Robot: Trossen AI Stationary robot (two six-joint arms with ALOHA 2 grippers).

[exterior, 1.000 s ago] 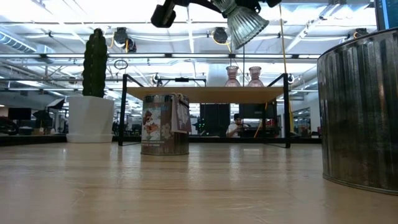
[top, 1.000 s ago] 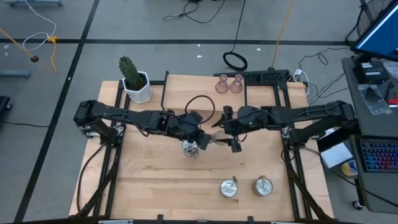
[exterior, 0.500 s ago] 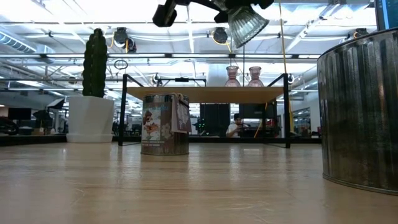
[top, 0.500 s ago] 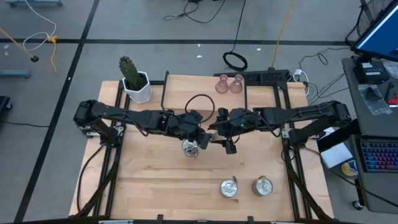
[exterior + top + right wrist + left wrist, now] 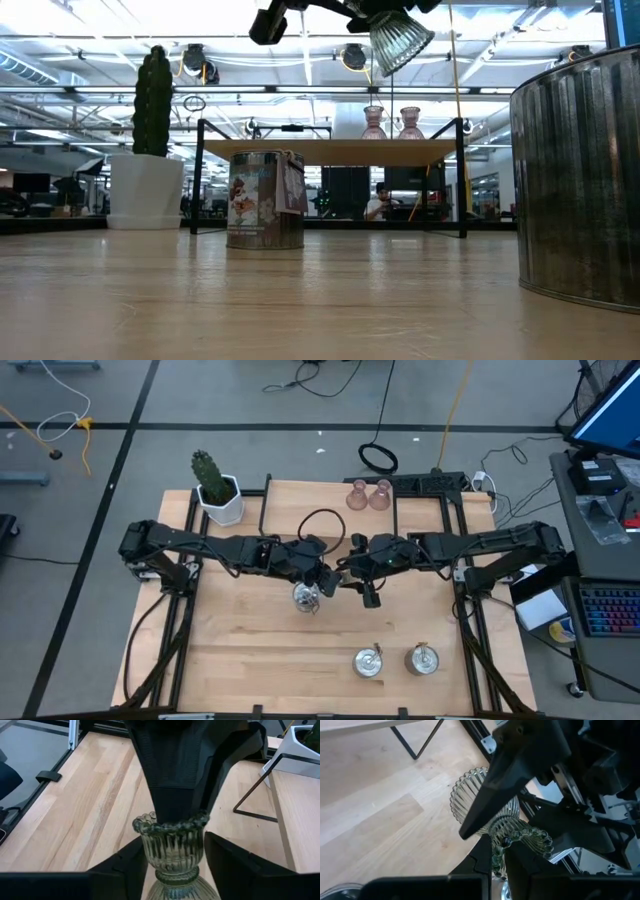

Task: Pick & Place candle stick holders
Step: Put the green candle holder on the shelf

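Left gripper [image 5: 322, 586]: clamped on the olive-green glass holder [image 5: 306, 598], lifted mid-table.
Right gripper [image 5: 347, 582]: fingers spread either side of the holder's neck, at its 3 o'clock.
Done: two pink holders [image 5: 367, 496] on the shelf at 12 o'clock.
Left: silver holders [image 5: 396, 660] at 5 o'clock.

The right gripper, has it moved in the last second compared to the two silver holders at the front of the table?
Yes. In the high view the right gripper has shifted toward the table's left side, closing on the ribbed glass holder held by the left gripper; the silver holders stayed put.
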